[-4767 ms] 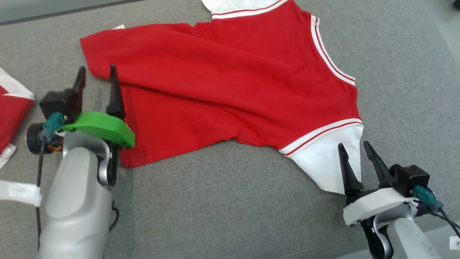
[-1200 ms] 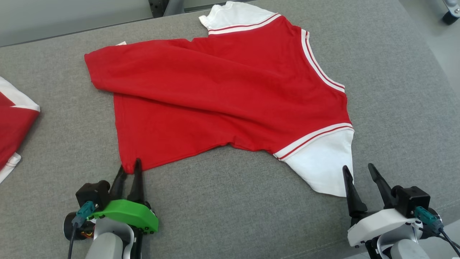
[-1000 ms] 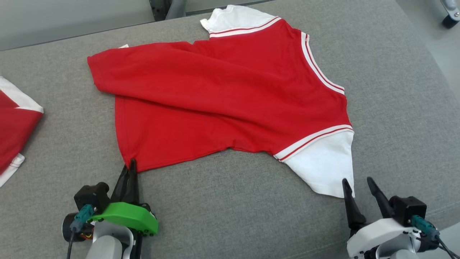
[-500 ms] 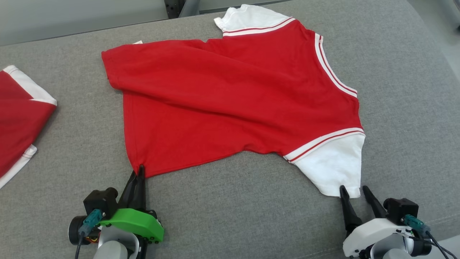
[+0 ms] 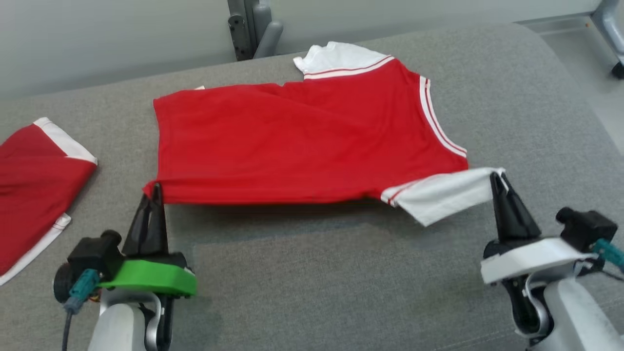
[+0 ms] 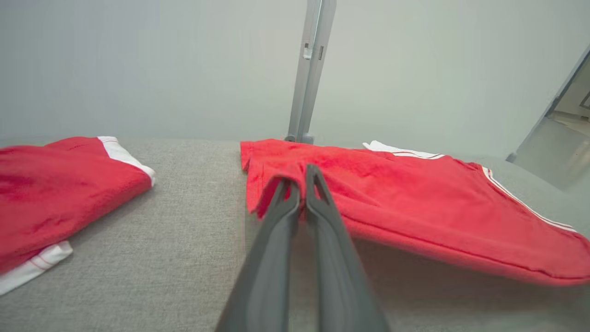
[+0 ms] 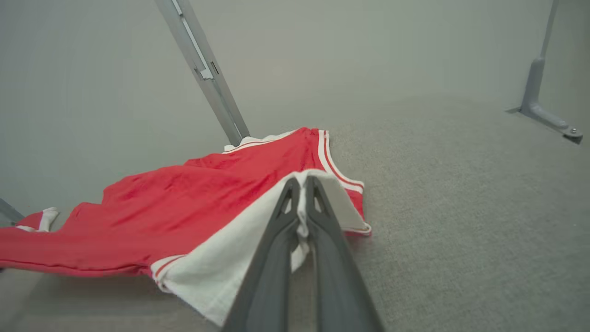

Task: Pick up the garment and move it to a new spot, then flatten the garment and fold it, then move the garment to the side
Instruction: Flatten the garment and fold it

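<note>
— Entry one: the garment?
— Garment (image 5: 302, 141): red shirt with white sleeves and striped trim, spread across the middle of the grey worktop (image 5: 312, 282). Its far edge lies on the worktop. Its near edge hangs raised between my two arms, with a shadow beneath it.
— Entry two: your left fingers?
— My left fingers (image 5: 155, 192): pressed together on the near red hem corner, a small fold of cloth pinched at the tips.
— Entry three: your right fingers?
— My right fingers (image 5: 498, 187): pressed together on the end of the near white sleeve, which is drawn out taut towards my right.
— Anything else on the list?
— Second garment (image 5: 34, 175): red and white, folded, lying on the worktop at my far left, well apart from the first. Metal post (image 5: 248, 29): grey, upright, behind the worktop's far edge.
</note>
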